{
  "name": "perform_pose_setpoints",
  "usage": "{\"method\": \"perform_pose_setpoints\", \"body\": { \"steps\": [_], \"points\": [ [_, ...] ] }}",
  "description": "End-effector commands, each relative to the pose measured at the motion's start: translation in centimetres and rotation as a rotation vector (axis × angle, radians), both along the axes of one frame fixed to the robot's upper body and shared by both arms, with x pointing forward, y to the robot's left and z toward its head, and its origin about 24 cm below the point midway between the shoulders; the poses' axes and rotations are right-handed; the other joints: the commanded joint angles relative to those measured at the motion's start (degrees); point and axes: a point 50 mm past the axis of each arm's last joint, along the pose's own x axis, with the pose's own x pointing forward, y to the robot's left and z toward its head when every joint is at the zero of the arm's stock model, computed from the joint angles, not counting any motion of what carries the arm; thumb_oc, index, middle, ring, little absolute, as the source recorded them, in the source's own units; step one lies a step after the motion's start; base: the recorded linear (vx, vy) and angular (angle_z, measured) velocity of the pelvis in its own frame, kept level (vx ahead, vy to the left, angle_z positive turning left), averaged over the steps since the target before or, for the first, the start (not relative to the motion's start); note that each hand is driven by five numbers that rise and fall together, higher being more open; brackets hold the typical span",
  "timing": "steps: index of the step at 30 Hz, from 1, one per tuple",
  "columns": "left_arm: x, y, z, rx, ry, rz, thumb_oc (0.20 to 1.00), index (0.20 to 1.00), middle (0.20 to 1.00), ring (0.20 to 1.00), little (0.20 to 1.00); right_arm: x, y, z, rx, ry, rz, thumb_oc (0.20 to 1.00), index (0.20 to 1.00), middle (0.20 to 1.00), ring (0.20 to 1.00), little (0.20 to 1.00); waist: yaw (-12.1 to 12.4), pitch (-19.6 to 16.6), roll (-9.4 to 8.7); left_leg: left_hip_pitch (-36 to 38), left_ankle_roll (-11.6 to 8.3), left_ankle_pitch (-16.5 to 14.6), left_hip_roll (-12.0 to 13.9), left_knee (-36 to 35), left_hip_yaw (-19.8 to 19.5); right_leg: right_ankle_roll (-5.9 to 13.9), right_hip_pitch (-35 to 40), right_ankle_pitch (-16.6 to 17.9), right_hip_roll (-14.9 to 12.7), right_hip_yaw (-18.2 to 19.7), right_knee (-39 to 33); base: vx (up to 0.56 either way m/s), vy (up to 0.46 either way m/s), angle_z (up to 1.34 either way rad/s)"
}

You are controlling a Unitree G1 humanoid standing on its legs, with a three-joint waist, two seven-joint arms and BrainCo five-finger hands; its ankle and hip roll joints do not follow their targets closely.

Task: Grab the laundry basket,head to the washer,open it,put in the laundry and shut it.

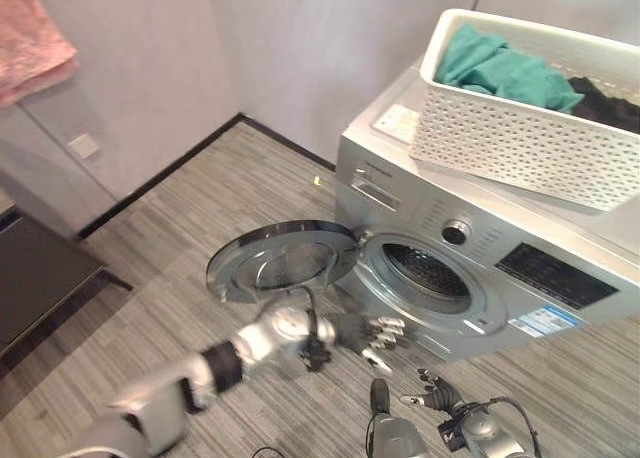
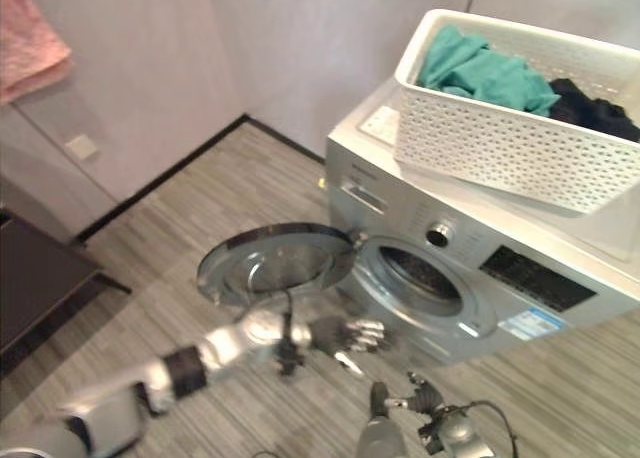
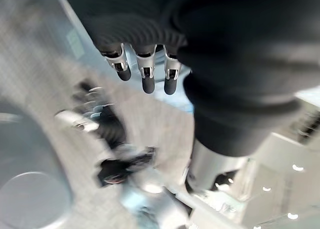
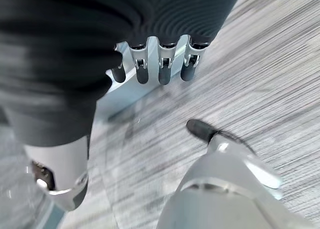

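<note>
A white basket point(image 1: 520, 143) with teal and dark laundry point(image 1: 505, 70) sits on top of the washer point(image 1: 560, 248), upper right of the frame. Its long axis runs along the washer top. The round door point(image 1: 280, 261) hangs open at centre. The left hand point(image 1: 378, 334), fingers relaxed and empty, hovers just below the drum opening, nearer the basket than the right hand point(image 1: 435, 390), released at bottom centre.

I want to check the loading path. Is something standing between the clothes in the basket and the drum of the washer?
Nothing visible blocks it. The washer door is swung fully open to the side, so the drum opening is exposed. The laundry basket sits on top of the washer, above the opening.
</note>
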Motion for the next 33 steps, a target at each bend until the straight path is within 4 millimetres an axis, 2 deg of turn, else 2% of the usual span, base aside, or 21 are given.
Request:
{"method": "perform_pose_setpoints", "body": {
  "steps": [1, 2, 3, 5, 6, 7, 8, 10, 11, 13, 14, 15, 16, 17, 19, 22, 27, 28, 30, 31, 33],
  "points": [
    [2.0, 3.0, -3.9, 0.51, -0.271, 0.022, 1.0, 1.0, 1.0, 1.0, 1.0, 0.9, -1.4, 0.7, -0.043, -0.034, -0.061, 1.0, 1.0, 1.0, 1.0, 1.0, -2.17, 0.83, 0.58, 2.99, 2.5, -6.21, 0.24, 0.38, -0.5, 3.64, -7.9, -4.15, -0.29, 2.41, 6.02, -0.03, 0.002, -0.33],
    [2.0, 2.8, -3.9, 0.509, -0.275, 0.022, 1.0, 1.0, 1.0, 1.0, 1.0, 0.9, -1.5, 0.7, -0.046, -0.035, -0.06, 1.0, 1.0, 1.0, 1.0, 1.0, -2.21, 0.82, 0.72, 2.96, 2.51, -6.21, 0.22, 0.38, -0.49, 3.64, -7.96, -4.16, -0.3, 2.44, 6.06, -0.05, -0.01, -0.32],
    [2.2, 5.6, -5.3, 0.75, -0.379, 0.033, 1.0, 1.0, 1.0, 1.0, 1.0, 1.5, -1.7, 1.3, -0.05, -0.071, -0.081, 1.0, 1.0, 1.0, 1.0, 1.0, -2.69, 1.28, 0.14, 2.44, 2.59, -5.99, 0.17, 0.38, -0.58, 3.42, -8.77, -3.88, -0.17, 2.71, 6.21, -0.03, -0.01, -0.23],
    [2.7, 6.5, -5.3, 0.82, -0.442, 0.032, 1.0, 1.0, 1.0, 1.0, 1.0, 1.9, -1.8, 1.7, -0.048, -0.104, -0.09, 1.0, 1.0, 1.0, 1.0, 1.0, -2.84, 1.7, -0.1, 1.93, 2.61, -5.75, 0.15, 0.38, -0.83, 3.37, -9.18, -3.74, -0.27, 2.65, 6.32, -0.06, -0.028, -0.18],
    [4.3, 7.8, -4.2, 0.832, -0.499, 0.195, 1.0, 1.0, 1.0, 1.0, 1.0, 2.6, -1.7, 2.6, -0.033, -0.175, -0.129, 1.0, 1.0, 1.0, 1.0, 1.0, -2.73, 2.52, -0.78, 0.81, 2.66, -5.4, -0.13, 0.38, -1.31, 3.34, -9.69, -3.19, -0.61, 2.38, 6.14, -0.08, -0.035, -0.09],
    [4.4, 7.8, -4.2, 0.831, -0.5, 0.196, 1.0, 1.0, 1.0, 1.0, 1.0, 2.6, -1.7, 2.6, -0.033, -0.176, -0.128, 1.0, 1.0, 1.0, 1.0, 1.0, -2.82, 2.52, -0.77, 0.77, 2.67, -5.38, -0.16, 0.38, -1.36, 3.35, -9.71, -3.18, -0.65, 2.35, 6.14, -0.08, -0.045, -0.02],
    [5.2, 8.5, -3.5, 0.821, -0.537, 0.294, 1.0, 1.0, 1.0, 1.0, 1.0, 2.6, -1.6, 2.9, -0.023, -0.206, -0.145, 1.0, 1.0, 1.0, 1.0, 1.0, -2.62, 2.81, -1.01, 0.1, 2.59, -5.14, -0.19, 0.38, -1.61, 3.37, -9.96, -2.96, -0.94, 1.96, 6.06, -0.06, -0.037, 0.08],
    [6.9, 10.1, -2.0, 0.812, -0.585, 0.469, 1.0, 1.0, 1.0, 1.0, 1.0, 2.6, -1.4, 3.4, 0.002, -0.263, -0.176, 1.0, 1.0, 1.0, 1.0, 1.0, -2.48, 3.79, -1.66, -1.65, 2.5, -4.46, -0.37, 0.38, -2.33, 3.39, -10.31, -2.34, -1.39, 1.27, 5.62, -0.1, -0.052, 0.21],
    [7.5, 11.6, -1.5, 0.82, -0.577, 0.555, 1.0, 1.0, 1.0, 1.0, 1.0, 2.6, -1.1, 3.8, 0.015, -0.297, -0.18, 1.0, 1.0, 1.0, 1.0, 1.0, -3.0, 4.31, -2.4, -2.83, 2.33, -4.12, -0.39, 0.38, -2.52, 3.53, -10.95, -1.77, -1.38, 1.31, 5.03, -0.08, -0.039, 0.18],
    [8.3, 13.7, -0.7, 0.836, -0.583, 0.633, 1.0, 1.0, 1.0, 1.0, 1.0, 2.4, -1.2, 4.0, 0.013, -0.307, -0.177, 1.0, 1.0, 1.0, 1.0, 1.0, -3.46, 4.22, -2.97, -4.0, 2.2, -3.94, -0.42, 0.38, -2.38, 3.63, -11.73, -1.18, -1.22, 1.48, 4.48, -0.03, -0.016, 0.03],
    [8.3, 13.7, -0.7, 0.836, -0.583, 0.633, 1.0, 1.0, 1.0, 1.0, 1.0, 2.4, -1.2, 3.9, 0.013, -0.307, -0.176, 1.0, 1.0, 1.0, 1.0, 1.0, -3.48, 4.18, -2.99, -4.05, 2.2, -3.93, -0.43, 0.38, -2.37, 3.63, -11.78, -1.16, -1.23, 1.49, 4.47, 0.0, 0.0, 0.0],
    [8.7, 15.1, -0.1, 0.808, -0.565, 0.712, 1.0, 1.0, 1.0, 1.0, 1.0, 1.8, -1.5, 3.7, 0.004, -0.29, -0.18, 1.0, 1.0, 1.0, 1.0, 1.0, -3.45, 4.26, -3.08, -4.39, 2.12, -4.0, -0.43, 0.38, -2.39, 3.75, -12.01, -1.02, -1.23, 1.51, 4.36, 0.0, 0.0, 0.0],
    [9.0, 15.2, 0.3, 0.763, -0.571, 0.735, 1.0, 1.0, 1.0, 1.0, 1.0, 1.5, -1.7, 3.5, -0.004, -0.281, -0.186, 1.0, 1.0, 1.0, 1.0, 1.0, -3.31, 4.32, -3.02, -4.42, 2.08, -4.06, -0.36, 0.38, -2.4, 3.82, -11.96, -1.04, -1.37, 1.47, 4.36, 0.01, -0.008, -0.03],
    [9.0, 15.2, 0.3, 0.763, -0.571, 0.735, 1.0, 1.0, 1.0, 1.0, 1.0, 1.5, -1.7, 3.5, -0.003, -0.281, -0.186, 1.0, 1.0, 1.0, 1.0, 1.0, -3.32, 4.31, -3.04, -4.42, 2.08, -4.06, -0.36, 0.38, -2.4, 3.83, -11.95, -1.04, -1.37, 1.47, 4.36, 0.0, 0.0, 0.0],
    [9.0, 15.3, 0.6, 0.609, -0.488, 0.872, 1.0, 1.0, 1.0, 1.0, 1.0, 0.5, -2.0, 3.0, -0.011, -0.251, -0.208, 1.0, 1.0, 1.0, 1.0, 1.0, -2.75, 4.52, -2.78, -4.3, 2.1, -4.17, -0.45, 0.38, -2.47, 3.95, -11.55, -1.09, -1.78, 1.27, 4.33, 0.0, 0.0, 0.0],
    [8.6, 14.9, 0.3, 0.474, -0.404, 0.955, 1.0, 1.0, 1.0, 1.0, 1.0, -0.4, -2.0, 2.2, 0.006, -0.216, -0.246, 1.0, 1.0, 1.0, 1.0, 1.0, -1.89, 4.68, -2.45, -4.07, 2.27, -4.28, -0.63, 0.38, -2.61, 3.88, -11.29, -1.06, -1.96, 1.25, 4.44, 0.01, -0.003, 0.01],
    [6.7, 15.2, -1.7, 0.441, -0.305, 0.985, 1.0, 1.0, 1.0, 1.0, 1.0, -1.6, -2.4, 0.9, 0.043, -0.152, -0.354, 1.0, 1.0, 1.0, 1.0, 1.0, -1.16, 4.05, -2.03, -3.17, 2.27, -4.69, -0.67, 0.38, -2.01, 3.77, -11.03, -1.15, -1.73, 1.79, 4.57, 0.02, -0.005, 0.02],
    [6.2, 15.8, -2.2, 0.439, -0.275, 1.028, 1.0, 1.0, 1.0, 1.0, 1.0, -2.2, -3.4, 0.5, 0.06, -0.142, -0.468, 1.0, 1.0, 1.0, 1.0, 1.0, -1.06, 3.48, -1.85, -2.69, 1.94, -4.71, -0.31, 0.38, -1.38, 3.69, -10.92, -1.53, -1.45, 2.05, 4.75, 0.04, -0.021, 0.01],
    [5.9, 16.1, -2.5, 0.438, -0.258, 1.049, 1.0, 1.0, 1.0, 1.0, 1.0, -2.4, -3.9, 0.4, 0.069, -0.141, -0.532, 1.0, 1.0, 1.0, 1.0, 1.0, -1.06, 3.23, -1.79, -2.48, 1.79, -4.77, -0.13, 0.38, -1.16, 3.62, -10.89, -1.65, -1.25, 2.32, 4.78, 0.05, -0.04, -0.02],
    [4.8, 17.4, -3.4, 0.444, -0.211, 1.122, 1.0, 1.0, 1.0, 1.0, 1.0, -2.8, -5.6, 0.4, 0.099, -0.16, -0.712, 1.0, 1.0, 1.0, 1.0, 1.0, -0.83, 2.4, -1.41, -1.7, 1.38, -4.72, 0.79, 0.38, -0.41, 3.3, -10.72, -2.39, -0.58, 2.62, 4.99, 0.07, -0.053, -0.05],
    [4.3, 17.7, -3.8, 0.442, -0.202, 1.146, 1.0, 1.0, 1.0, 1.0, 1.0, -2.9, -6.3, 0.6, 0.105, -0.173, -0.757, 1.0, 1.0, 1.0, 1.0, 1.0, -0.59, 2.13, -1.19, -1.26, 1.23, -4.71, 1.2, 0.38, -0.09, 3.13, -10.5, -2.85, -0.19, 2.64, 5.11, 0.06, -0.054, -0.11]
  ]
}}
